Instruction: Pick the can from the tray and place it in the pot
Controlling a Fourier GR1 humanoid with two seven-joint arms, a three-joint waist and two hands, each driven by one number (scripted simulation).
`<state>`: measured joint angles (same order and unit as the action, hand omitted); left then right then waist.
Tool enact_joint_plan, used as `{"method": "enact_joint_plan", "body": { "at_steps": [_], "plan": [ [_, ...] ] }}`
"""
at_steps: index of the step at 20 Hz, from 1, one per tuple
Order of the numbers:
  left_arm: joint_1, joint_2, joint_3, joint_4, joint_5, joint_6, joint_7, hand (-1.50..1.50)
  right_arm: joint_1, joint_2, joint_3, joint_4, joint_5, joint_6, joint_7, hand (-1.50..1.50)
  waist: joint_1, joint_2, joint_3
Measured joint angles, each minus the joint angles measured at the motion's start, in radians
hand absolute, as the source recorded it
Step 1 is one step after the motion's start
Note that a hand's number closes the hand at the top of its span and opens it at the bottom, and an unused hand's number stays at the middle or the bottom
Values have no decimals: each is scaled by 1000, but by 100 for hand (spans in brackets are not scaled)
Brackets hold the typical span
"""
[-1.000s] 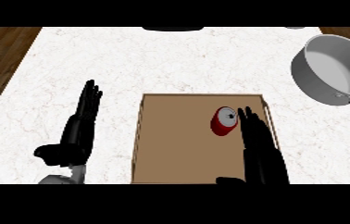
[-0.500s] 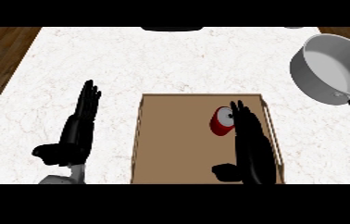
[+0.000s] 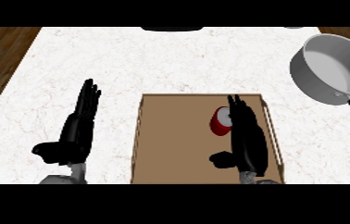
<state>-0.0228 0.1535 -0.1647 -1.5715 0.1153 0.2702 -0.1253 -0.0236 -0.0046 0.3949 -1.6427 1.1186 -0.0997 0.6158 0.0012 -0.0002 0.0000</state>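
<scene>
A red can [image 3: 220, 121] with a pale top lies on the brown tray [image 3: 171, 144], toward its right half. My right hand [image 3: 246, 140] hovers over the tray with straight fingers, its inner edge right beside the can and covering the can's right side. The thumb sticks out to the left below the can. A grey pot [image 3: 325, 70] stands on the counter at the right edge, partly cut off. My left hand [image 3: 75, 130] rests open on the white counter left of the tray.
The white marble counter [image 3: 164, 61] stretches wide behind the tray. A dark object [image 3: 172, 28] sits at the far edge. Wooden floor [image 3: 14, 42] shows past the counter's left side.
My right hand has shifted left across the tray, from the can's right to close against it, now covering part of it. The left hand and the can have not moved.
</scene>
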Motion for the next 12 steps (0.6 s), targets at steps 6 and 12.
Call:
{"method": "enact_joint_plan", "body": {
  "at_steps": [6,12],
  "plan": [
    [20,-11,15,-3,-12,-27,-15,0,-44,-23,-14,87,36,-97,-67,150,0,-1,-1],
    [17,-23,36,-4,-17,-51,-8,0,-71,-17,-29,114,103,-170,-102,150,0,-2,-1]
  ]
}}
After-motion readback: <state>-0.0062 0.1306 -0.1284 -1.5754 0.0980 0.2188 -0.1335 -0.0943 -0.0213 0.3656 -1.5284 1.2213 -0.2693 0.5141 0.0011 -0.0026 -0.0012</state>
